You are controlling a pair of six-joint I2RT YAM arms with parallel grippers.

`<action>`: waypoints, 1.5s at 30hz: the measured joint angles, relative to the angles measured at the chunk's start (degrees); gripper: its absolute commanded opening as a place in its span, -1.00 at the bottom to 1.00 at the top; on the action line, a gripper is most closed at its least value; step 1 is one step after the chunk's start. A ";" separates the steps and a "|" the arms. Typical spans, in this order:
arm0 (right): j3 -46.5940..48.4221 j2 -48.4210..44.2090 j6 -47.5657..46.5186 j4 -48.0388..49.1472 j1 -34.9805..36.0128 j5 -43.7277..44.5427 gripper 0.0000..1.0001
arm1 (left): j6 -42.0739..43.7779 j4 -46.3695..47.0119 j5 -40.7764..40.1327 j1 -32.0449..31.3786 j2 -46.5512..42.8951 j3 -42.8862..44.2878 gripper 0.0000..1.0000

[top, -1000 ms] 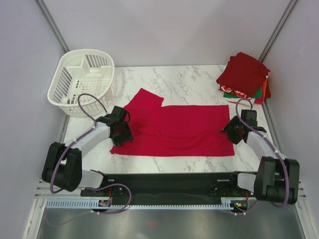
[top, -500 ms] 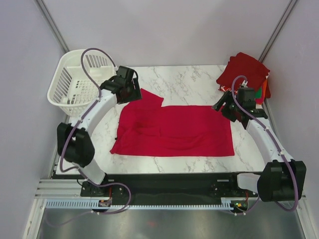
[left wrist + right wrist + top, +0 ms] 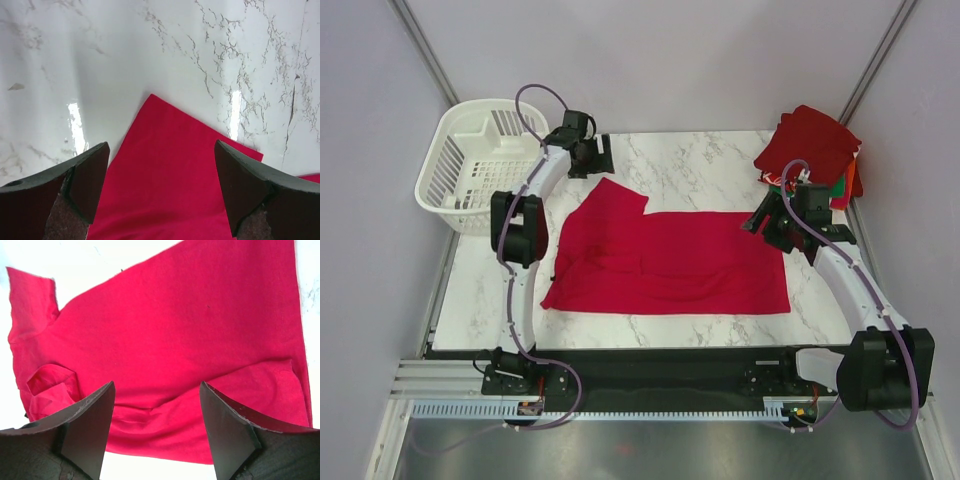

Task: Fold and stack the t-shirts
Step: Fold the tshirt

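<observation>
A plain bright red t-shirt (image 3: 670,258) lies spread and partly folded on the marble table, one sleeve pointing to the back left. My left gripper (image 3: 605,157) is open and empty, hovering just beyond that sleeve's tip. In the left wrist view (image 3: 160,185) the sleeve (image 3: 175,170) shows between the fingers. My right gripper (image 3: 757,222) is open and empty above the shirt's far right corner. The right wrist view (image 3: 157,425) looks down on the shirt (image 3: 175,325). A stack of folded shirts (image 3: 812,148), dark red on top with green, white and orange below, sits at the back right.
A white plastic slatted basket (image 3: 485,160) stands at the back left, close to my left arm. Grey walls enclose the table on three sides. Bare marble (image 3: 700,165) shows behind the shirt, between the basket and the stack.
My left arm has swung from the shirt's near left edge to the back, past the sleeve. My right gripper has moved from the shirt's right edge up to its far right corner.
</observation>
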 measured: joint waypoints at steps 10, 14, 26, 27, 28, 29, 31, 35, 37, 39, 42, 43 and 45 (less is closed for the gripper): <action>-0.92 1.11 -0.87 0.00 0.04 -0.61 0.54 | 0.20 0.39 3.65 -0.90 5.73 1.86 0.68; -1.03 1.14 -0.98 0.07 0.02 -1.16 0.54 | 0.20 0.81 3.56 -0.92 6.58 1.95 0.65; -2.05 1.11 -0.96 0.15 0.04 -1.27 0.54 | 0.72 1.22 2.16 -1.33 6.78 2.43 0.66; -2.05 1.14 -0.96 0.24 0.04 -1.31 0.54 | 0.92 1.22 1.86 -1.44 6.78 2.56 0.66; -2.08 1.14 -0.96 0.35 0.04 -1.40 0.54 | 1.33 1.20 1.31 -1.60 6.78 2.80 0.66; -2.08 1.14 -0.96 0.44 0.04 -1.44 0.54 | 1.79 1.22 0.46 -1.77 6.78 3.02 0.66; -2.10 1.14 -0.96 0.48 0.20 -1.44 0.55 | 2.69 1.27 -1.20 -2.19 6.78 3.32 0.66; -2.60 1.20 -0.96 0.85 0.22 -1.44 0.54 | 4.83 1.25 -5.68 -3.67 6.88 3.32 0.65; -2.69 1.44 -0.96 0.87 0.31 -1.46 0.54 | 5.49 1.27 -7.32 -4.50 7.02 3.32 0.64; -2.71 1.79 -0.98 0.90 0.31 -1.46 0.54 | 5.55 1.27 -8.55 -5.05 7.34 3.32 0.61; -2.78 2.03 -0.98 0.90 0.31 -1.46 0.55 | 5.75 1.29 -9.99 -5.68 8.28 3.48 0.51; -2.80 2.03 -0.98 0.90 0.31 -1.46 0.55 | 5.75 1.09 -10.19 -5.73 8.44 3.85 0.47; -2.80 2.05 -0.98 0.92 0.31 -1.46 0.55 | 5.68 0.46 -10.88 -5.73 8.96 4.66 0.39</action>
